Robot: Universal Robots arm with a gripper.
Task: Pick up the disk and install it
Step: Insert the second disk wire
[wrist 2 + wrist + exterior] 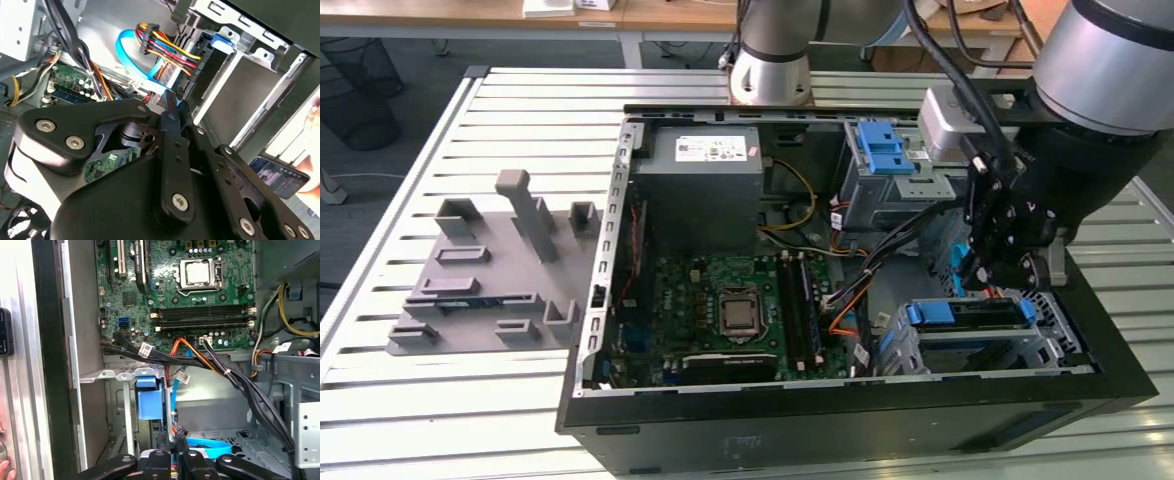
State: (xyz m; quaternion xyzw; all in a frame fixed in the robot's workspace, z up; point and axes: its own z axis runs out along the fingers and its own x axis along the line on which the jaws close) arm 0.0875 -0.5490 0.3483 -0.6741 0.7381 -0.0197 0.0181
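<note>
The gripper is seen lowered inside the open computer case, fingers nearly closed, most likely on a thin cable. The disk, blue-framed, is seated in the drive cage just beside it, near the motherboard.

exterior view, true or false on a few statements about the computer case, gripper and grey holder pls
1. The computer case lies open on a slatted table. True.
2. The gripper hangs over the grey holder. False: it is inside the case, at the exterior view's right, above the drive cage.
3. A cooler covers the processor socket. False: the socket is uncovered.
4. The grey holder sits on the table outside the case, at the exterior view's left. True.
</note>
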